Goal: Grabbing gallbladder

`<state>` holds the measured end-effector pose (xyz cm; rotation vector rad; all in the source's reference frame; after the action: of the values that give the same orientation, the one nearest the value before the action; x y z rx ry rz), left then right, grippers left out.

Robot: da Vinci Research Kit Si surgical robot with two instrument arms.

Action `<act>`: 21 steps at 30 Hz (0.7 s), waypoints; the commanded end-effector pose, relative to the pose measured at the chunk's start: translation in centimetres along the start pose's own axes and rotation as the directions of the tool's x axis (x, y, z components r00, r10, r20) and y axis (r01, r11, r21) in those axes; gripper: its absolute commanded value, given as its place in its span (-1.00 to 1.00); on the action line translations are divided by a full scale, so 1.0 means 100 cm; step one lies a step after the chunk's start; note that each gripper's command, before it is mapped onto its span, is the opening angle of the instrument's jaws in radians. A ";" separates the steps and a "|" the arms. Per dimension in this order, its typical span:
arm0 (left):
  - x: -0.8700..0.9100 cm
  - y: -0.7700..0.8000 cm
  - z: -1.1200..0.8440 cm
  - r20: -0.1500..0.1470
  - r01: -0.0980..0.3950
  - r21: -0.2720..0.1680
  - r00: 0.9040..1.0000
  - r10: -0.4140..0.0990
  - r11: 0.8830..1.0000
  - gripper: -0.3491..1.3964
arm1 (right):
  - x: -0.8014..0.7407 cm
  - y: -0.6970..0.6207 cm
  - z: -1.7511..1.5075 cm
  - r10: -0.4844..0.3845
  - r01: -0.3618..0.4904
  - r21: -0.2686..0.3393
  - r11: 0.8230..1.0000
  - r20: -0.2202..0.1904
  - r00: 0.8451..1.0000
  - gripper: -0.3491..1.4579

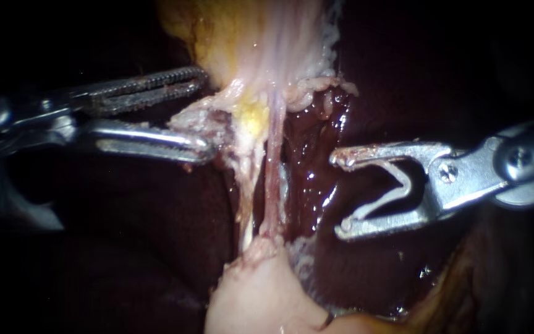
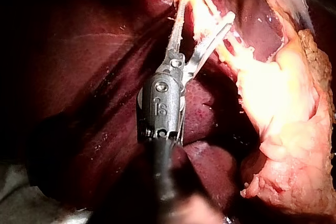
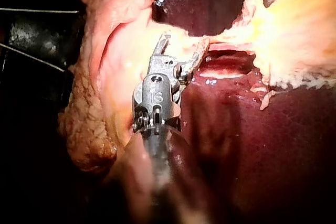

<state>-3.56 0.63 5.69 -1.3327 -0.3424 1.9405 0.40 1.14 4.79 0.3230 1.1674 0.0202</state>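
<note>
**Steel jaws wide at the gallbladder's frayed edge**

Endoscope view. The gallbladder [image 1: 261, 37] is a pale yellow-white mass at top centre, narrowing downward. Two thin tubes run down from it side by side: a whitish tube [image 1: 250, 198] and, just beside it, a pinker tube [image 1: 272, 179]. Both end at a pale lump of tissue [image 1: 261, 291] at the bottom edge. The dark red, wet liver [image 1: 316, 167] lies behind and on either side.

The left instrument [image 1: 208, 113] comes in level, its toothed jaws spread wide. The upper tip is against the gallbladder's lower left margin, and the lower tip touches the ragged whitish fringe beneath. A flap of that fringe sits in the gap, but it is not pinched from both sides.

The right instrument [image 1: 341, 193] also has its jaws gaping, tips pointed toward the tubes. They are clear of the tubes, over bare liver.

Left wrist view. The left instrument [image 2: 206, 13] has its jaws forked apart, with bright yellow tissue just ahead of them.

Right wrist view. The right instrument [image 3: 184, 43] has parted jaws, and a pale strand stretches ahead of its tips.
</note>
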 end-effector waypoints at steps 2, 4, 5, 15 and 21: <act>0.0000 0.0000 0.0001 0.002 0.001 0.003 1.000 -0.001 1.000 -0.27 | 0.0000 0.0000 0.0000 0.000 0.000 0.000 1.000 0.000 1.000 -0.10; 0.0000 0.0000 0.0002 0.011 0.007 0.005 1.000 -0.007 1.000 -0.44 | 0.0000 0.0000 0.0000 0.000 0.000 0.000 1.000 0.000 1.000 -0.10; 0.0000 0.0000 0.0002 0.016 0.007 0.006 1.000 -0.007 1.000 -0.56 | 0.0000 0.0000 0.0000 0.000 0.000 0.000 1.000 0.000 1.000 -0.10; -0.0003 -0.0007 -0.0002 0.061 0.012 0.006 0.998 -0.012 1.000 -0.85 | 0.0000 0.0000 0.0001 0.000 0.000 0.000 1.000 0.000 1.000 -0.10; 0.0000 -0.0008 -0.0010 0.096 0.057 -0.003 0.994 -0.056 0.998 -1.00 | 0.0000 0.0000 0.0000 0.000 0.000 0.000 1.000 0.000 1.000 -0.11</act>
<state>-3.42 0.67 5.67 -1.2162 -0.4293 1.9573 0.40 1.14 4.78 0.3224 1.1672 0.0208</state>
